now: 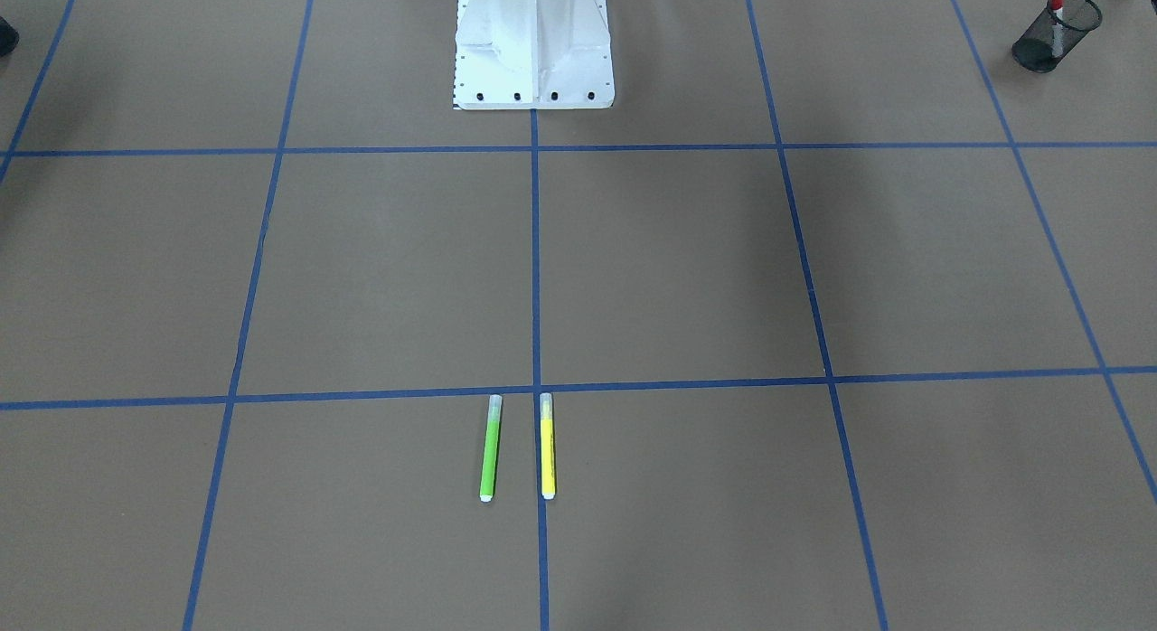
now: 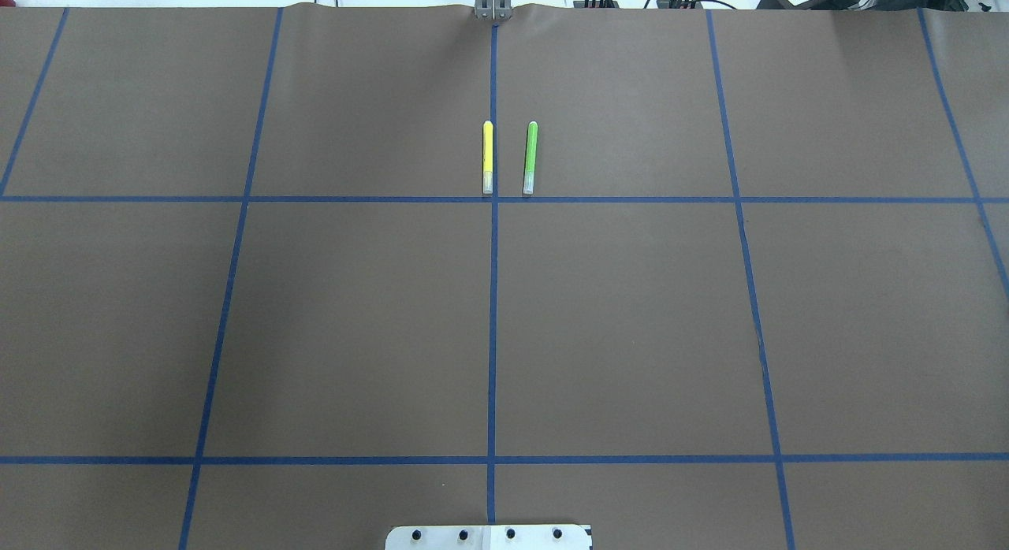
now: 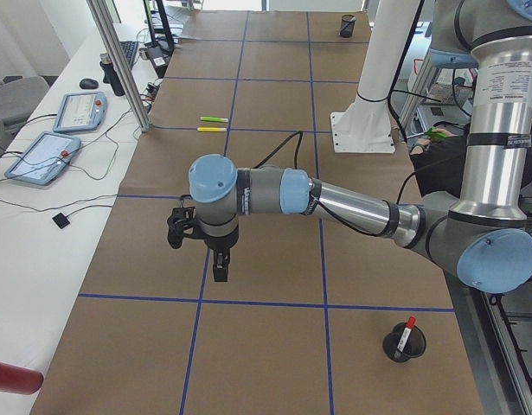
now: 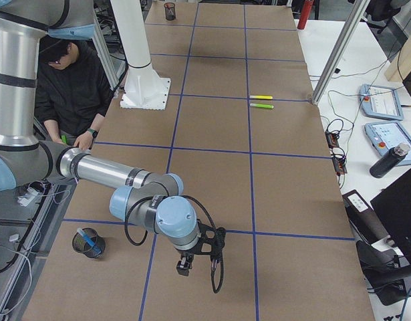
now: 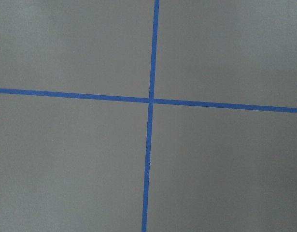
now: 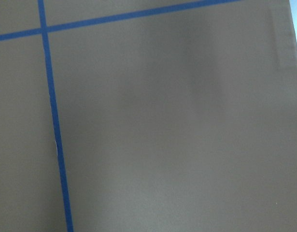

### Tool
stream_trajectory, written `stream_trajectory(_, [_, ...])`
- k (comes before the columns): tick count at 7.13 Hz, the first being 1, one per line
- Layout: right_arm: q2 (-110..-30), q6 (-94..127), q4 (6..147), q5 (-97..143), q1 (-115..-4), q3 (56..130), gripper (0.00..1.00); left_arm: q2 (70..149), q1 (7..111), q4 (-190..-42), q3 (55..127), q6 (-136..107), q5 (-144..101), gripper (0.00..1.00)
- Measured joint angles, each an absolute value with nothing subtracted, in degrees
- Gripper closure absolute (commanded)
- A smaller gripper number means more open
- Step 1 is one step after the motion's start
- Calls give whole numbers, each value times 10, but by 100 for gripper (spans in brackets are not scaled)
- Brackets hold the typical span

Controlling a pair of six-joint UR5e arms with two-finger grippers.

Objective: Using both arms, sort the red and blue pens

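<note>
The red pen (image 1: 1056,16) stands in a black mesh cup (image 1: 1048,48) at the table's end on my left; the exterior left view shows the red pen (image 3: 407,333) too. The blue pen (image 4: 89,241) leans in another mesh cup (image 4: 87,245) at the opposite end. My left gripper (image 3: 221,270) hangs over the mat, apart from the red pen's cup. My right gripper (image 4: 185,267) hovers beside the blue pen's cup. Only side views show the grippers, so I cannot tell open or shut. Both wrist views hold just mat and tape.
A green pen (image 2: 530,157) and a yellow pen (image 2: 487,157) lie side by side at the table's far middle. The white pedestal (image 1: 533,52) stands at the near edge. A seated person (image 4: 68,87) is beside it. Tablets and cables line the operators' side.
</note>
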State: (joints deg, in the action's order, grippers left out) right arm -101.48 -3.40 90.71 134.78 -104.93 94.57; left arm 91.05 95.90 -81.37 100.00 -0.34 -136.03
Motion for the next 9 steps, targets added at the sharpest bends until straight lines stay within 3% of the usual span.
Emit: stream_trajectory(9, [-971,116,905,1368,-929,1005,0,897,916,-929,969,-133,-1355,0])
